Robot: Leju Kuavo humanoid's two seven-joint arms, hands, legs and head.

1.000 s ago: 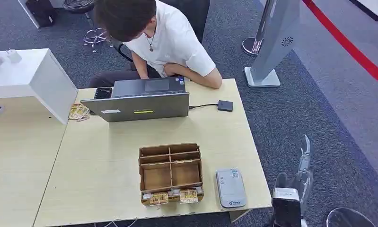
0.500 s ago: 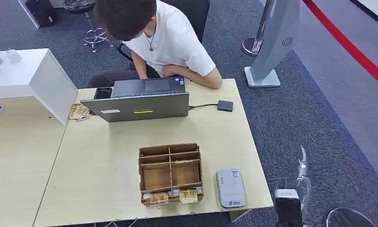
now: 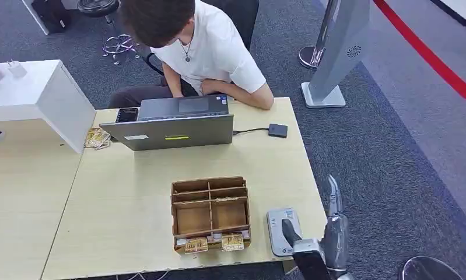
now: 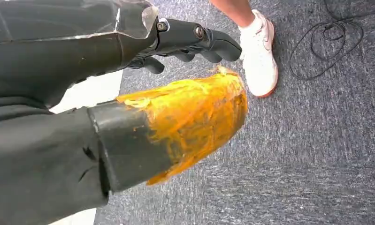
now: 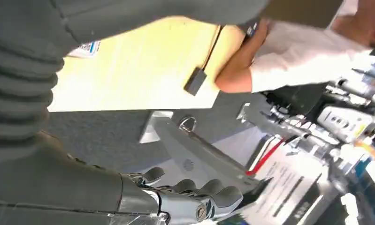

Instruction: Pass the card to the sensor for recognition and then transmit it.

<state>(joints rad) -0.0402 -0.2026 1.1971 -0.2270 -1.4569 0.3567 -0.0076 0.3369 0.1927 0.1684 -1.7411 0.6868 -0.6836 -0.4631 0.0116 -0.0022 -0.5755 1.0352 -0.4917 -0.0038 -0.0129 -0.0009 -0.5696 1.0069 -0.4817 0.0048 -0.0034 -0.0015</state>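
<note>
No text can be read clearly in any view. A small blue logo is seen on the near end of the grey sensor (image 3: 283,228), and a white label on the laptop (image 3: 172,131), but both are too small.

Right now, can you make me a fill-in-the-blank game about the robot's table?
1. The cards sit in the ___ row of the brown cardboard box, the one closest to the robot.
2. The grey card reader lies on the table to the ___ of the box.
3. The person sits behind an open ___.
4. The right hand holds ___.

Missing words: front; right; laptop; nothing
</note>
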